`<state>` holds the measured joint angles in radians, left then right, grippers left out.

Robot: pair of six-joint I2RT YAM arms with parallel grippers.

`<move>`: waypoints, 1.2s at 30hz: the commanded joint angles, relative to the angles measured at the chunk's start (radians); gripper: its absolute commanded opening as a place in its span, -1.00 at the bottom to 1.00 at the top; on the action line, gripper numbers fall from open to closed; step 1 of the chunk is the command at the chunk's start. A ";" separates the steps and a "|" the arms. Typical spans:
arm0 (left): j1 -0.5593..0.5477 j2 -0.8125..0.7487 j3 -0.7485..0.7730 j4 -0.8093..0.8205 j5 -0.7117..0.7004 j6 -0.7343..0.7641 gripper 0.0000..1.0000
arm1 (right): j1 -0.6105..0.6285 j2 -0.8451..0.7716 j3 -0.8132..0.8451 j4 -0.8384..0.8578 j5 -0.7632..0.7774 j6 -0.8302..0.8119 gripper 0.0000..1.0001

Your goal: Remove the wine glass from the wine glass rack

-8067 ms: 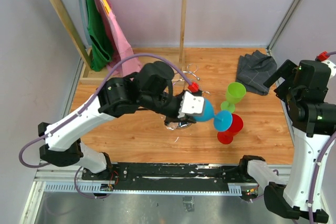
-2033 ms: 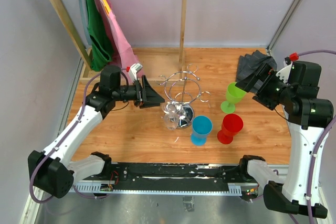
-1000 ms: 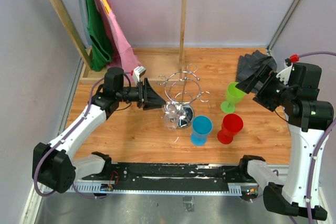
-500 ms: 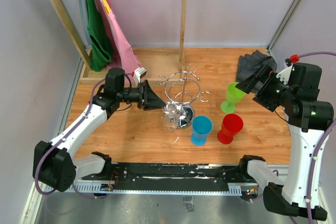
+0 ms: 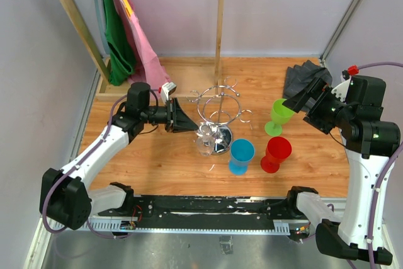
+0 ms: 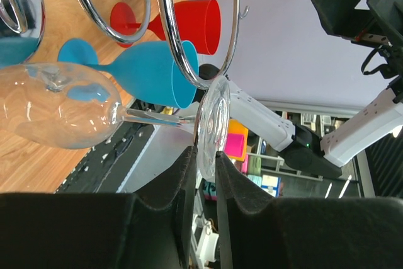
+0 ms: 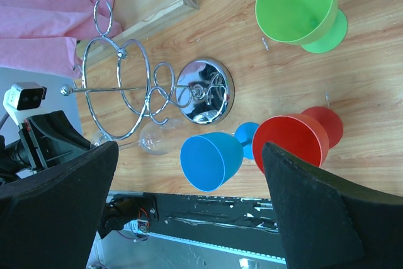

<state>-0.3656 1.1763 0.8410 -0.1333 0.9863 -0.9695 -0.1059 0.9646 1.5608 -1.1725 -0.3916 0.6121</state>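
Clear wine glass [image 6: 56,114] hangs at the near-left edge of the chrome wine glass rack [image 5: 217,102]. Left fingers [image 6: 179,177] are closing on its foot rim. Right fingers [image 7: 56,200] are spread wide, well apart above the worktop [image 5: 157,162].

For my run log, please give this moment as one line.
phase: grasp | left hand: closing on wine glass foot | wine glass: hanging on rack | right hand: open, empty
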 commanded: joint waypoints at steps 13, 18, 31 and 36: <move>0.007 -0.005 -0.006 0.014 0.038 0.008 -1.00 | -0.004 -0.024 0.020 -0.019 0.020 0.002 0.97; 0.008 -0.019 -0.007 0.022 0.051 -0.005 -0.99 | -0.005 -0.030 0.014 -0.021 0.021 0.000 0.97; 0.008 -0.048 -0.029 0.073 0.092 -0.045 -1.00 | -0.005 -0.040 0.004 -0.022 0.022 -0.003 0.97; 0.007 -0.056 -0.041 0.082 0.105 -0.052 -0.99 | -0.004 -0.040 0.004 -0.021 0.020 -0.003 0.97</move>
<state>-0.3622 1.1507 0.8154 -0.0910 1.0389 -1.0092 -0.1059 0.9340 1.5612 -1.1866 -0.3870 0.6121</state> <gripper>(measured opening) 0.032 0.986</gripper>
